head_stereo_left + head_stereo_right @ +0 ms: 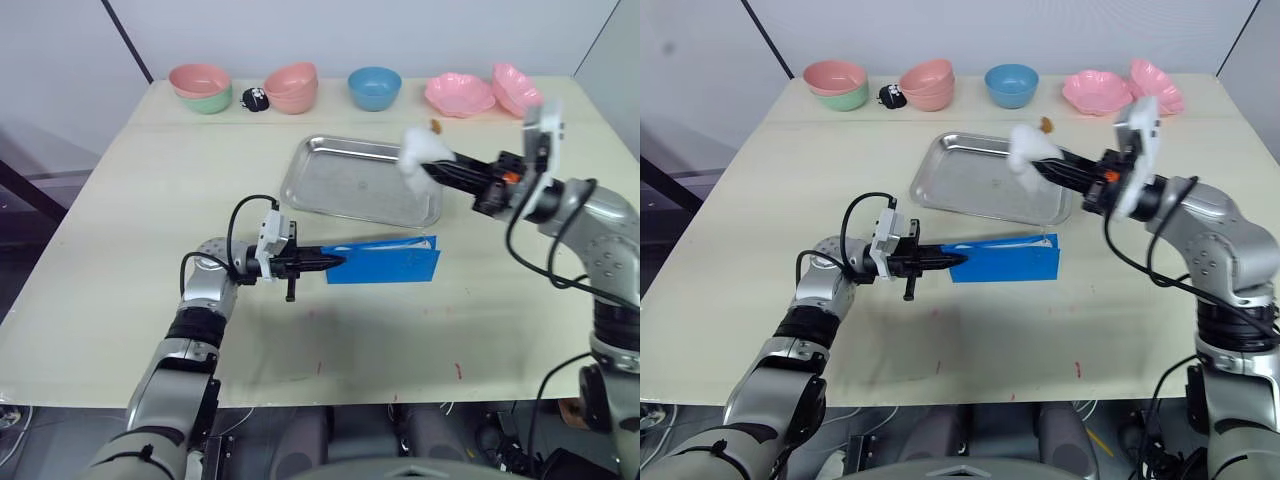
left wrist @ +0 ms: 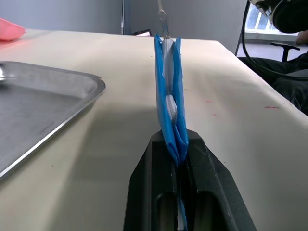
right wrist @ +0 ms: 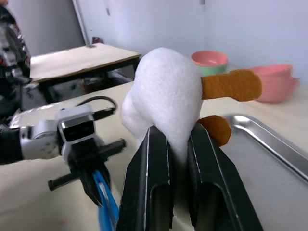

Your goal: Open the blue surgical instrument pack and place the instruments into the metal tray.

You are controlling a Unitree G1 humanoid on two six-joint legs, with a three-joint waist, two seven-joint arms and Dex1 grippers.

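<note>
Left gripper [image 1: 952,259] clamped on the left end of the blue surgical instrument pack [image 1: 1005,259], held on edge on the table [image 1: 970,340], just in front of the metal tray [image 1: 985,180]. Right gripper [image 1: 1032,170] closed around a white toy [image 1: 1030,153], raised over the tray's right end. Along the table's far edge: stacked pink and green bowls [image 1: 838,84], pink bowls [image 1: 927,84], a blue bowl [image 1: 1011,85], pink flower-shaped dishes [image 1: 1126,92].
</note>
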